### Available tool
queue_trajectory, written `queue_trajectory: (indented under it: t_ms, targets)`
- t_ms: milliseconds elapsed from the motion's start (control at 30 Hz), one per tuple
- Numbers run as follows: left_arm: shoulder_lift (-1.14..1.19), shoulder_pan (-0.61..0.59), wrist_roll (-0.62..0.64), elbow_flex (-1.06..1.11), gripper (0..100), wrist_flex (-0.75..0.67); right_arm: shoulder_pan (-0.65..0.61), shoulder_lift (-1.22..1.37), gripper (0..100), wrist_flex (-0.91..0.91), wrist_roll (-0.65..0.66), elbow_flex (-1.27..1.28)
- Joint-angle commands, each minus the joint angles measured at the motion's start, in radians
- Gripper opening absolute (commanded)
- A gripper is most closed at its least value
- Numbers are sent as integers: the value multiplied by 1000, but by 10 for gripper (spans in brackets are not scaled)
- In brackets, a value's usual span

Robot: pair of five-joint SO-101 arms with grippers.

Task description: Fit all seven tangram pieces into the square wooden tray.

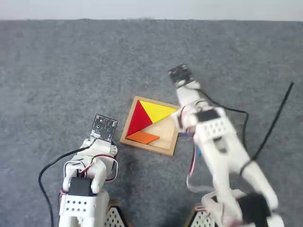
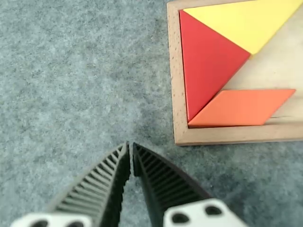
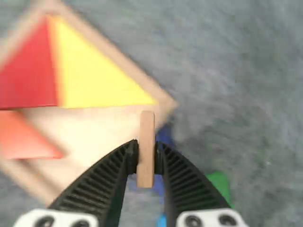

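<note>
- The right gripper [image 3: 146,145] is clamping a plain wooden piece [image 3: 147,124] on edge, one pad on each flat face, and is holding it over the tray [image 2: 173,71] near the corner beside the yellow triangle [image 3: 94,71].
- That piece is looking thin, stiff and light. Its smooth faces could be slipping or pivoting between the ribbed pads, so a hold nearer its middle would be sitting safer.
- The red triangle [image 2: 208,71], the yellow one and the orange parallelogram [image 2: 241,108] are lying flat in the tray, leaving bare board for the rest.
- A blue piece [image 3: 164,136] and a green piece [image 3: 218,182] are waiting on the grey mat [image 2: 71,71] just outside the tray. Lying flat like that, they are offering only thin edges to pinch.
- The left gripper [image 2: 130,147] is hovering over the mat beside the tray, jaws pressed together on nothing.
</note>
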Motion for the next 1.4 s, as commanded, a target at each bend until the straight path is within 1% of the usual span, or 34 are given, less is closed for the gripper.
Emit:
queue_trajectory:
  t_ms: [0,67,167,333,467,633,767,900,1000,1100,1267,1367]
  targets:
    - [-12,-3,8,-7,13,5,-127,-186,41,19,17,35]
    - [-12,-3,8,-7,13,5,-188,-205,40,47,15,35]
    - [-12,-5,8,-7,13,5,-249,-191,40,38,18,35]
    - [-12,-5,8,-7,13,5,-285,-108,40,-33,64,29]
    - [-12,-3,8,-7,13,5,-269,18,37,-33,69,-46]
    - [-12,-5,8,-7,13,5,-194,125,37,-59,34,-95]
    - [-12,-5,8,-7,13,5,-128,156,38,-113,89,-98]
    - [-12,-3,8,-7,13,5,-85,165,41,-133,206,-100]
    - [-12,-3,8,-7,13,5,-88,168,42,-130,259,-91]
    - [-12,-3,8,-7,13,5,-117,196,43,-130,293,-80]
    - [-12,-3,8,-7,13,5,-165,283,46,-131,310,-83]
    - [-12,-3,8,-7,13,5,-182,320,108,-130,310,-83]
